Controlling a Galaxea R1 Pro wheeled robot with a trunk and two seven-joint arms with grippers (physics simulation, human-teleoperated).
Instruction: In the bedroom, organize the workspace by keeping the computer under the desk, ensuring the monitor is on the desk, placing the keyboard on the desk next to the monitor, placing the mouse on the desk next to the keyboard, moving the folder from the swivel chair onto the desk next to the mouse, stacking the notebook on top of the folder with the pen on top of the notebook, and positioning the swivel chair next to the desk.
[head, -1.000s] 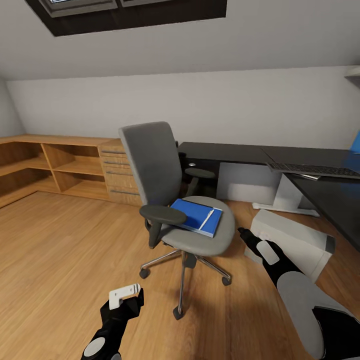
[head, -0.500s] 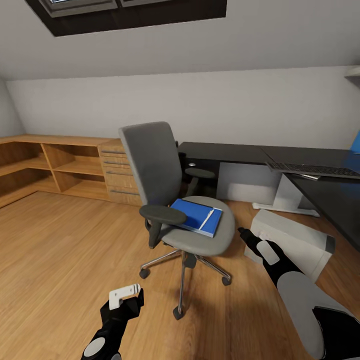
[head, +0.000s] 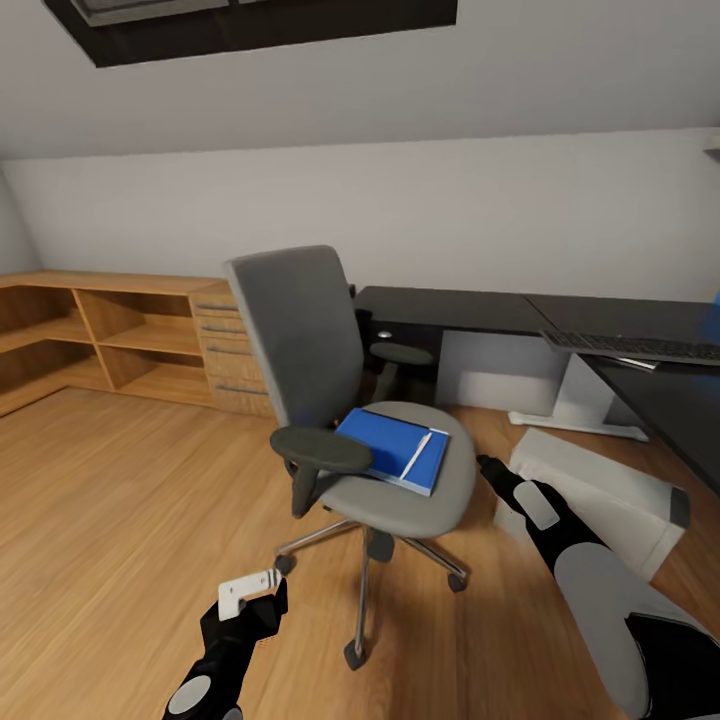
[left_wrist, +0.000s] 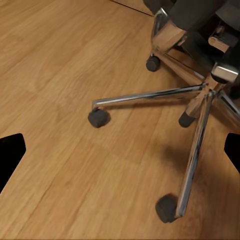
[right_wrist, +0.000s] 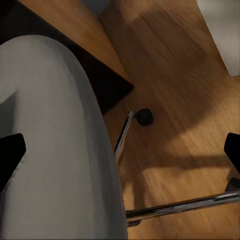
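We have closed on the swivel chair; it looms larger than a second ago, the whole view shifted, so our base moved, not the chair; folder and pen lie on its seat; keyboard on the surface behind the chair; computer lies beside the chair; both sets of fingers spread, empty, posed as before; pickup looks near.

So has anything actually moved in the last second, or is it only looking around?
Mostly the view shifted: the whole room slid slightly in the picture, so the robot's camera moved, not the furniture. The blue folder with the pen on it lies on the swivel chair as before. The left gripper and the right gripper hang empty as they did, nothing picked up.
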